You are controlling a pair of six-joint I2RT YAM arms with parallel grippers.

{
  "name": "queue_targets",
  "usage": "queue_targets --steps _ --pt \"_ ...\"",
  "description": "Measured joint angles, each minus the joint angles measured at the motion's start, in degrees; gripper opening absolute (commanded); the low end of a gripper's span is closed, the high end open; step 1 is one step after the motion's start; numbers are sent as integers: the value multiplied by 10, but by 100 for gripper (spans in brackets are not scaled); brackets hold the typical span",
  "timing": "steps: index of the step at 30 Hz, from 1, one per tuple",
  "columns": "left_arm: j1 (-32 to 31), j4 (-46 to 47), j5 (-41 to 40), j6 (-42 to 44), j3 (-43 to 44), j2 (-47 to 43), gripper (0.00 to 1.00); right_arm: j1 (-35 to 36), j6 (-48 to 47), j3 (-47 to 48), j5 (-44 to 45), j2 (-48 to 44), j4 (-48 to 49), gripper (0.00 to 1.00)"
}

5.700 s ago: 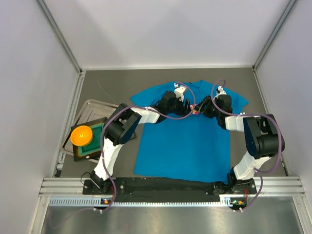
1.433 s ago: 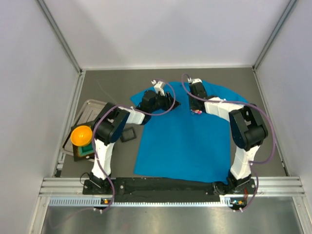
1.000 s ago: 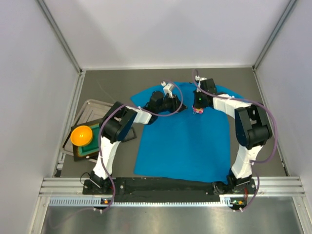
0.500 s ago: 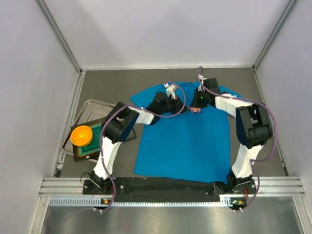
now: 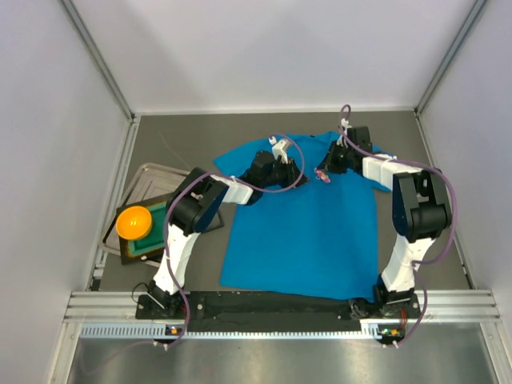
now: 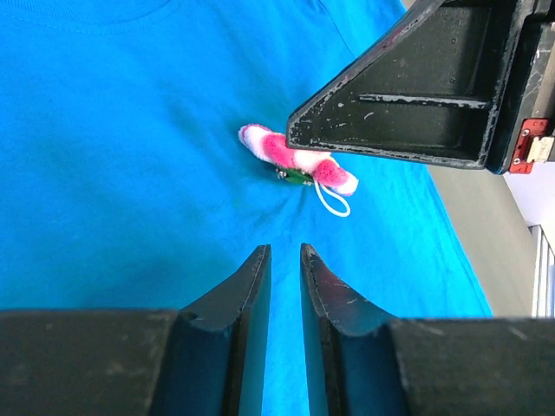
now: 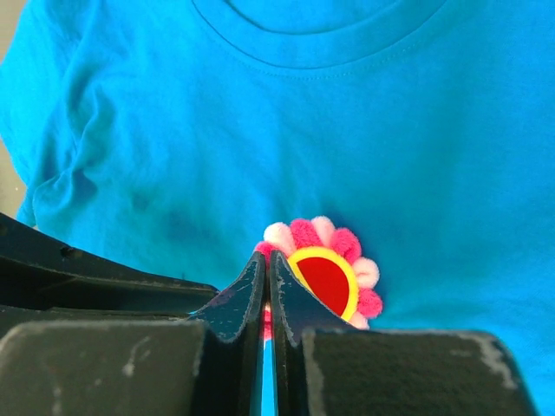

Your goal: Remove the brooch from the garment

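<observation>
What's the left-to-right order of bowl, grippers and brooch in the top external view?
orange bowl → left gripper → brooch. The right gripper overlaps the brooch, so it is left out of the order.

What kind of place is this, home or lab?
Probably a robotics lab test cell: plain white panels in aluminium framing enclose a grey table, with the left arm and the right arm bolted at its near edge.
</observation>
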Motion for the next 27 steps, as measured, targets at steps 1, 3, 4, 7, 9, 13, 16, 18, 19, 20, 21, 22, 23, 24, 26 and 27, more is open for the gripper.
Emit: queue_targets --steps 1,3,4,7,9,13,16,18,19,20,21,22,23,24,26,27 --pt "0 -1 0 0 0 0 25 -2 2 0 -3 0 2 0" --pt "0 -2 0 0 0 0 25 -4 8 0 -14 1 6 0" --pt "0 -3 0 0 0 0 25 -5 12 0 -19 2 10 0" --pt "0 -3 0 0 0 0 25 -5 21 0 -31 10 22 0" --pt "0 -4 0 0 0 0 25 -6 27 0 -40 17 28 0" --pt "0 -4 1 -1 0 1 25 -10 36 -2 -50 23 34 0" --pt "0 -3 5 -3 9 7 25 -16 40 -2 -56 23 38 0" --pt "0 -3 10 -5 15 14 25 -20 42 -2 -59 23 41 0" --pt "0 -3 13 -7 18 18 25 -21 42 -2 -59 23 42 0" --pt "0 -2 15 -8 20 22 25 -24 42 -2 -60 23 43 0" --pt "0 -2 17 -9 22 25 25 -25 44 -2 -61 24 44 0" --pt "0 -2 19 -12 25 29 25 -27 45 -2 -61 26 45 0" --pt "0 -2 22 -14 28 33 26 -28 46 -2 -61 28 46 0" --pt "-1 -2 25 -16 32 36 26 -28 46 -2 -61 29 47 0" --pt "-1 -2 30 -19 41 42 26 -28 46 -2 -63 33 47 0" --pt "-1 -2 32 -21 46 45 26 -28 46 -2 -64 35 48 0"
